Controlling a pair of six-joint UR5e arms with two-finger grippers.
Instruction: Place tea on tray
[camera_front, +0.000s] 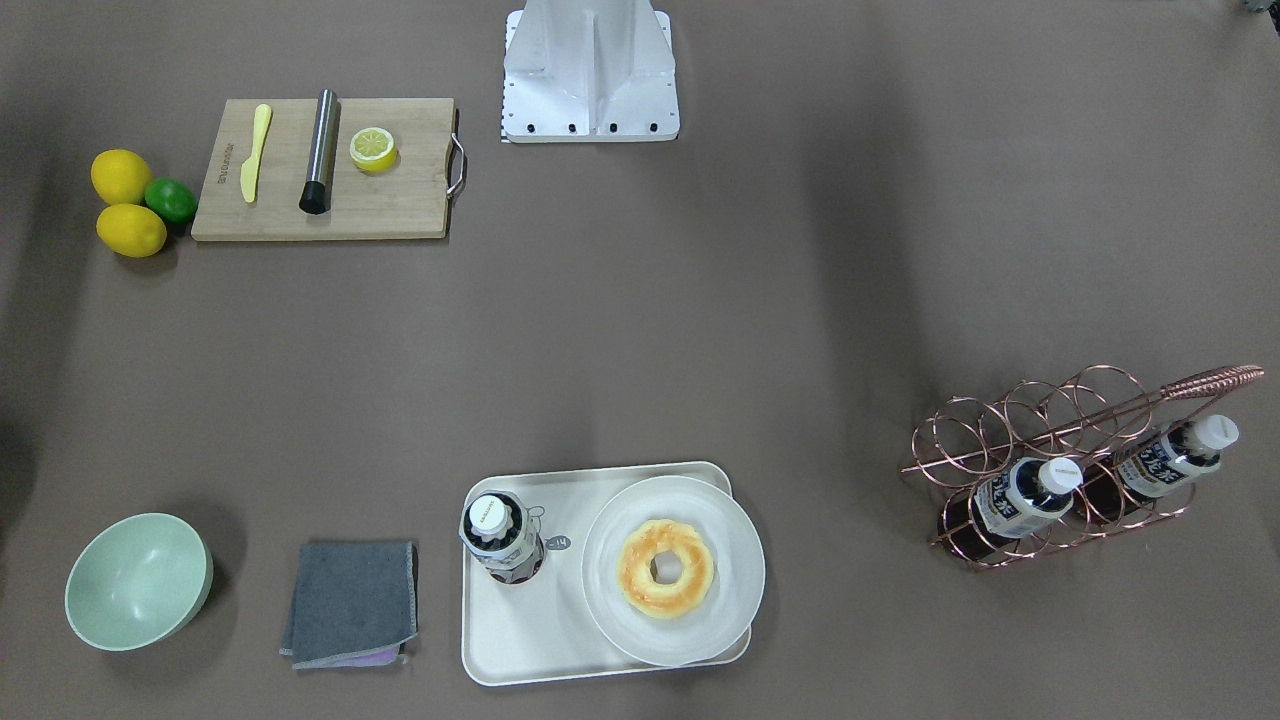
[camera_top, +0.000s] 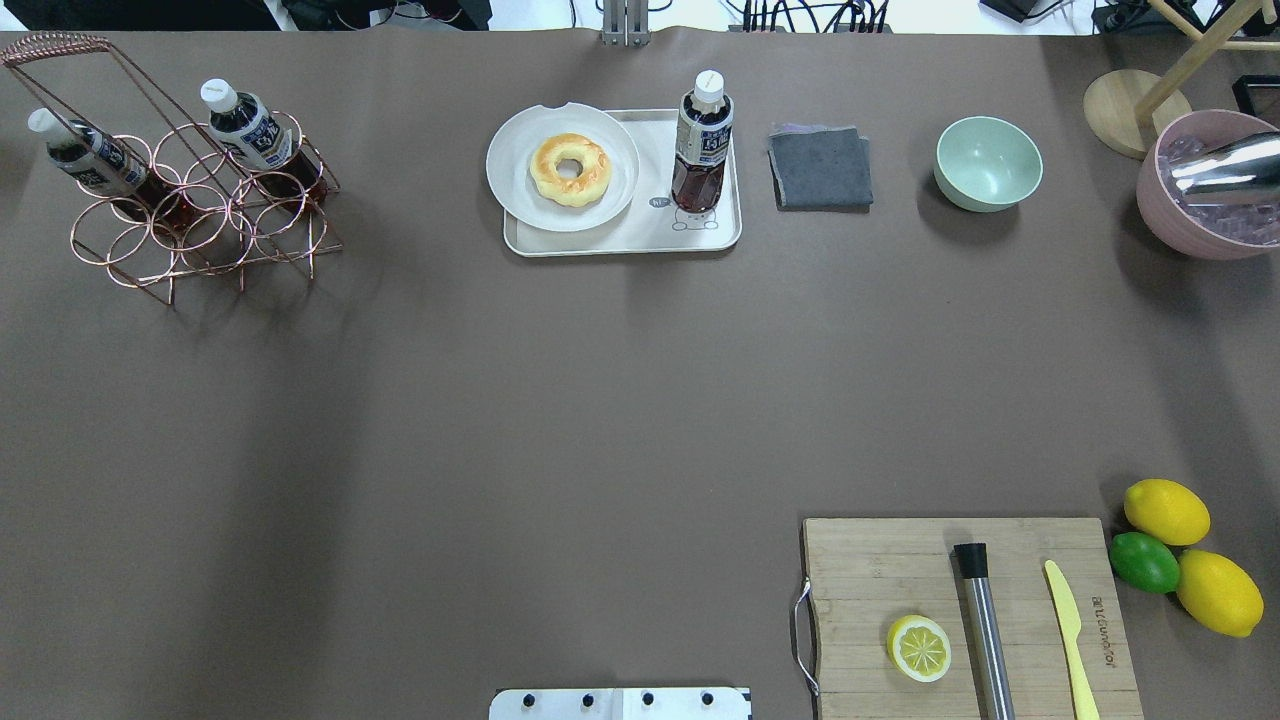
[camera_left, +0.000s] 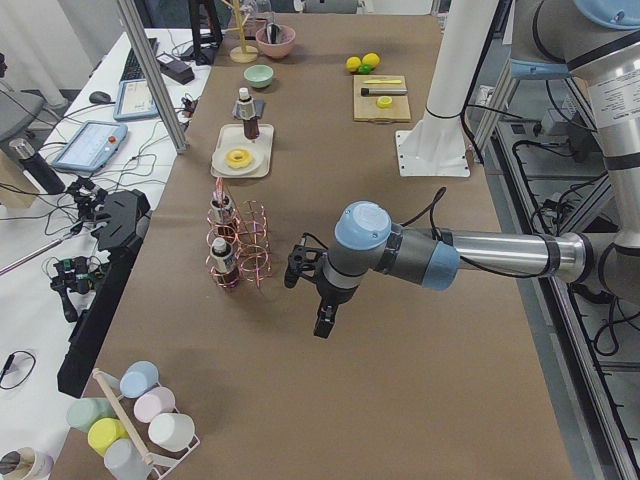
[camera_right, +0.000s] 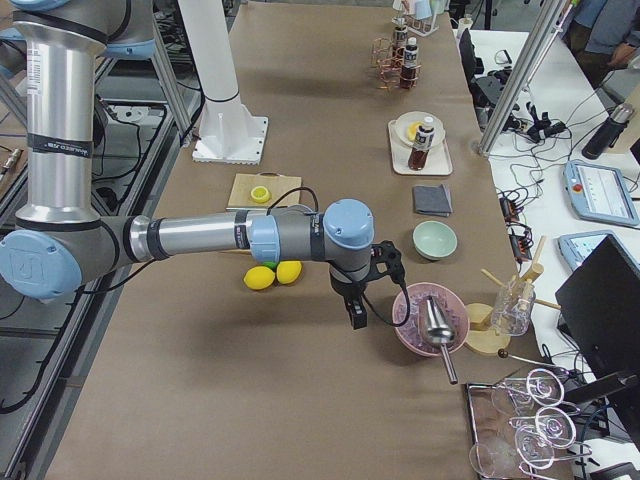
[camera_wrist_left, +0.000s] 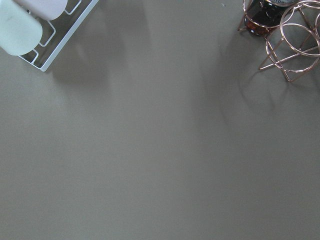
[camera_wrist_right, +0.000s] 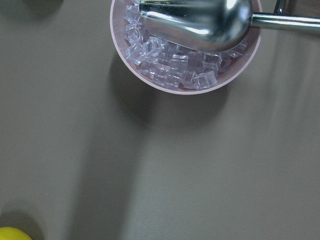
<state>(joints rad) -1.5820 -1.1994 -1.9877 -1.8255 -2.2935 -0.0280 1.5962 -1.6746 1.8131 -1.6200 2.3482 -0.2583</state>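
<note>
Nearest, at the right: a wooden cutting board (camera_top: 880, 570) bearing a lemon half (camera_top: 919, 648), a steel muddler (camera_top: 985, 630) and a yellow knife (camera_top: 1070, 630). Just right of it, two lemons (camera_top: 1166, 511) and a lime (camera_top: 1144, 562), bunched together.

Farther out, at the left: the left gripper (camera_left: 322, 318), pointing down over bare table, near the copper wire rack (camera_top: 200, 230). It is open. At the right: the right gripper (camera_right: 357, 312), hanging just beside a pink bowl of ice (camera_top: 1190, 235). Again open.

Along the far edge, left to right:
- The rack, with two bottles (camera_top: 255, 135) slanted in its rings.
- The tray (camera_top: 600, 243), with a white plate (camera_top: 510, 165) and donut (camera_top: 570, 169) over its left end.
- The tea (camera_top: 703, 140), upright on the tray's right end, well apart from both grippers.
- A grey cloth (camera_top: 820, 167).
- A pale green bowl (camera_top: 988, 163).
</note>
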